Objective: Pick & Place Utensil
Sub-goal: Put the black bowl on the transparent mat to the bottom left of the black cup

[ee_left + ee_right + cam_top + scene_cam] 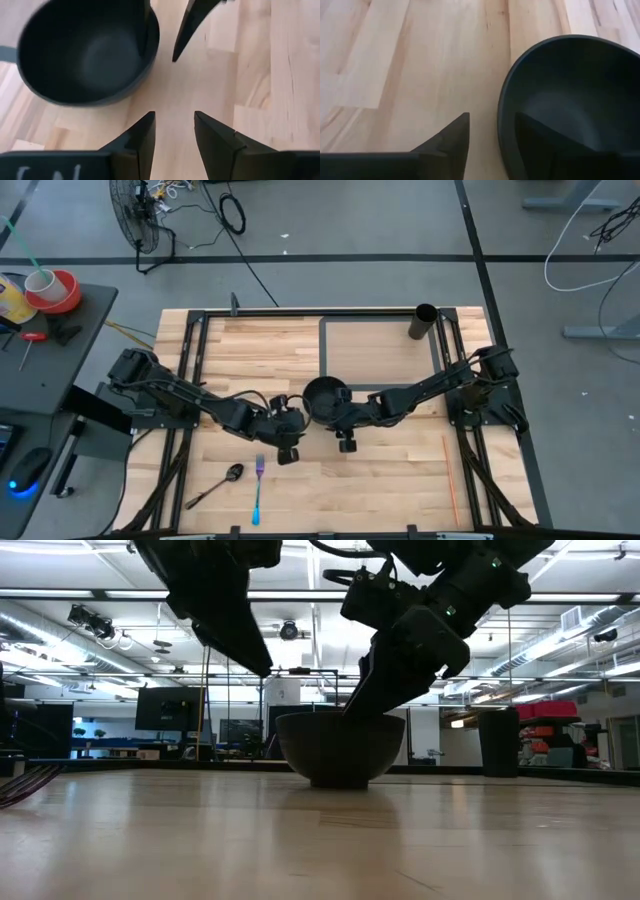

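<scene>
— Where are our hands?
— Our left hand (pixel 289 442) hangs by the black bowl (pixel 324 400), fingers apart, holding nothing. Our right hand (pixel 490 142) has its fingers apart over the bowl's rim.
— And the fork (pixel 258 488)?
— On the desk (pixel 400 480), beside the spoon (pixel 214 486), near the front edge.

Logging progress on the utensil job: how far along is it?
Done: nothing; the bowl is empty. In hand: nothing; both grippers, left and right, are open beside the bowl, right straddling its rim. Left: spoon and fork lie on the table.
</scene>
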